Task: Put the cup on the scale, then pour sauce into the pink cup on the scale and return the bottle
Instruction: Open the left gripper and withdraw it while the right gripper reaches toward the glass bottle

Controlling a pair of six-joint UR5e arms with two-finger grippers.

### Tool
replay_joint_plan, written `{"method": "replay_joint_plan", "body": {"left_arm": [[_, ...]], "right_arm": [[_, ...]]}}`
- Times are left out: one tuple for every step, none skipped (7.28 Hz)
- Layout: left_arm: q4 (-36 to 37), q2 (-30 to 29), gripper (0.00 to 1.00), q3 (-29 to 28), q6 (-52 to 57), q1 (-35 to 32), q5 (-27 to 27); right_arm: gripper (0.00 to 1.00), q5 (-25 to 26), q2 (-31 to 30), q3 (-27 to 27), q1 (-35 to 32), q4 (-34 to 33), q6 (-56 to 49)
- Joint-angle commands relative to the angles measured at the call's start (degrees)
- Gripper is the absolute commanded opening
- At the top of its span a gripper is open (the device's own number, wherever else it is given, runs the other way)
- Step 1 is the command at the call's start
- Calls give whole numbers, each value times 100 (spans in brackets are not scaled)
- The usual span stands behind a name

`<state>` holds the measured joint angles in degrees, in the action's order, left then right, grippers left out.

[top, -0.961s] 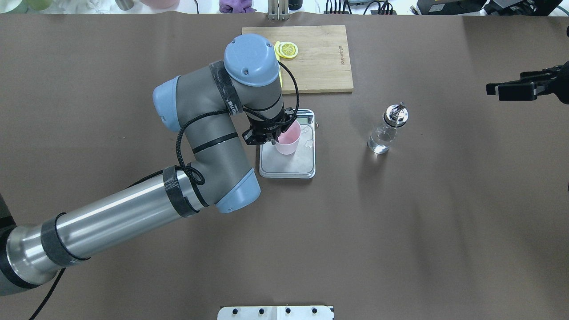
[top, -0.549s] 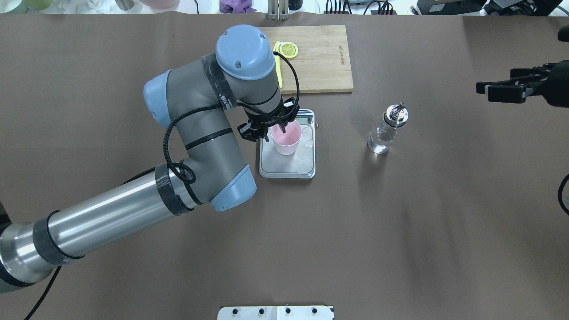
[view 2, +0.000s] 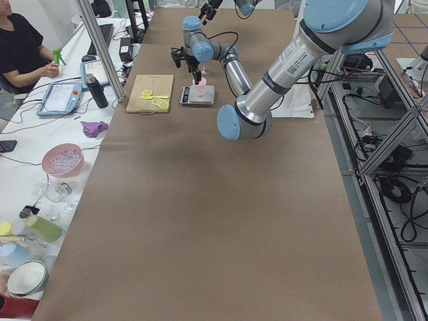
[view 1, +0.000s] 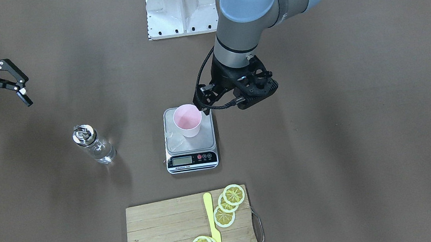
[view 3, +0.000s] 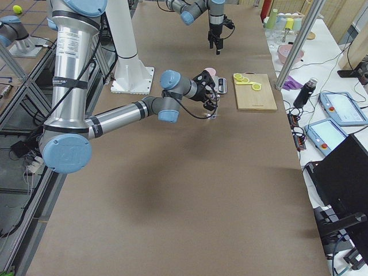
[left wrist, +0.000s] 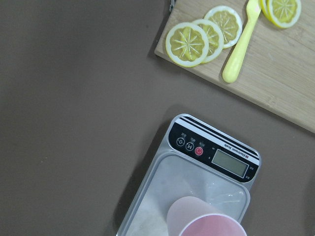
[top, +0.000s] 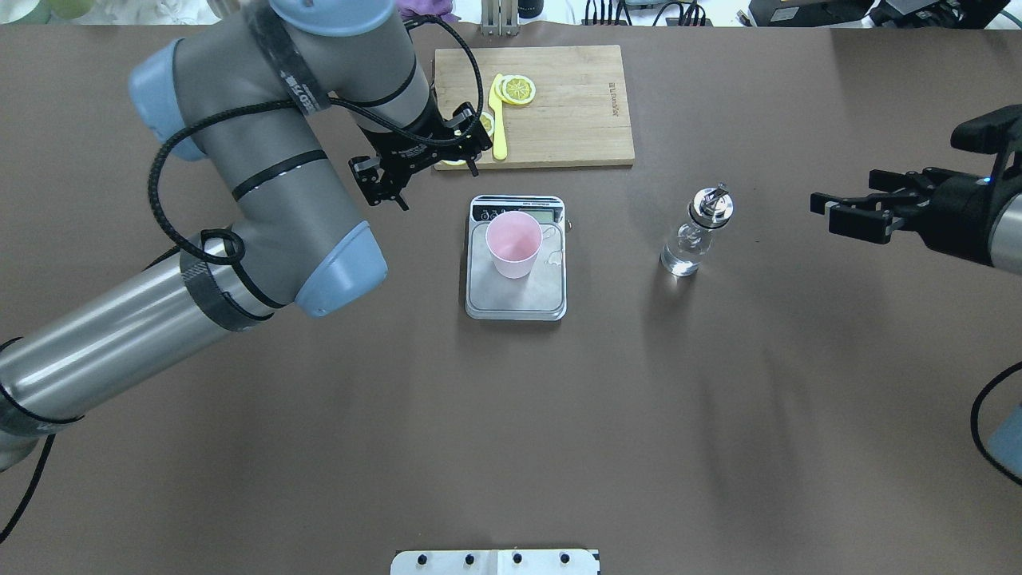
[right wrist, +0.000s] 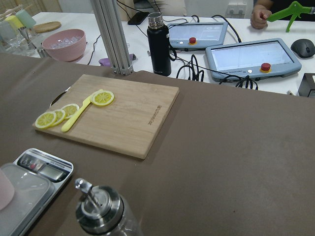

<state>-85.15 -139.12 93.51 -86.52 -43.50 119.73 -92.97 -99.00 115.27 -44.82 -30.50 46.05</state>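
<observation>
I've pulled the left tool [top: 439, 188] up from the cup, jaws apart. The cup [top: 513, 243] stands on the scale [top: 511, 302] (step one done). The right tool [view 1: 10, 115], also apart, nears the bottle [top: 693, 239].

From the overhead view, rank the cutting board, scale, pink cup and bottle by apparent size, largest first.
1. cutting board
2. scale
3. cup and bottle: they look about alike, too close to rank

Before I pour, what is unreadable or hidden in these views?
- Small silver kitchen scale: display digits too small, front-facing view.
- Clear glass bottle with silver spout: body cut off by bottom edge, right wrist view.
- Pale pink plastic cup: inside cut off by bottom edge, left wrist view.
</observation>
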Motion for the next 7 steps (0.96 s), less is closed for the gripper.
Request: {"method": "replay_joint_plan", "body": {"left_arm": [[95, 183, 99, 298, 118, -141, 24], [87, 375, 99, 490, 118, -176, -11], [87, 420, 99, 510, 126, -203, -20], [87, 430, 99, 510, 127, -203, -46], [87, 473, 99, 510, 127, -203, -63], [52, 543, 99, 519, 127, -194, -203], [43, 553, 99, 519, 127, -185, -230]], "right_arm": [[97, 2001, -260, 13, 1574, 79, 105], [97, 2663, -260, -39, 2147, 70, 150], [97, 3322, -190, -223, 2692, 114, 585], [97, 3921, 263, -555, 3081, 106, 676], [96, 4048, 633, -967, 3093, 123, 634], [95, 4058, 645, -1024, 3093, 132, 625], [94, 4119, 645, -1050, 3093, 132, 607]]}}
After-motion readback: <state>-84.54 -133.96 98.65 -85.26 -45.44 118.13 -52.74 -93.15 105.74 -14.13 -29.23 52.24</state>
